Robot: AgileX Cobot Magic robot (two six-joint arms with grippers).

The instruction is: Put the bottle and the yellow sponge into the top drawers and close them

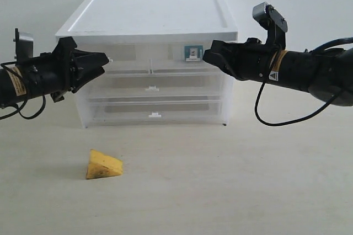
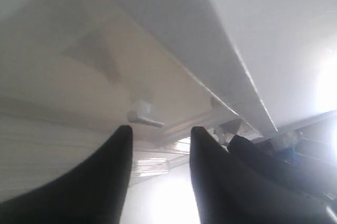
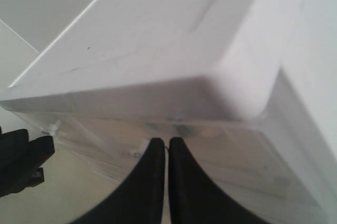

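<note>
The left tool [image 2: 160, 129] stands partly open, its two black fingers [image 2: 105, 176] parted by a moderate gap and holding nothing. It is level with the left top drawer [image 1: 129, 53] of the white-topped chest [image 1: 149, 14], and its tips point at that drawer's small white tab handle [image 2: 145, 118]. In the left wrist view the handle sits just beyond the gap between the tips; whether they touch it cannot be told.

The right tool [image 1: 208, 55] comes in from the other side at the same height. In the right wrist view its fingers are drawn together with only a thin slit between them, and nothing is gripped. The tips lie close against the front of the right top drawer [image 1: 168, 53]; contact there is unclear.

The bottle [image 1: 193, 53] shows as a blue-teal patch through the translucent front of the right top drawer, just beside the right tool's tips. The yellow sponge [image 1: 103, 165] lies on the surface [image 1: 248, 191] in front of the chest, below the left tool and well apart from both tools.
</note>
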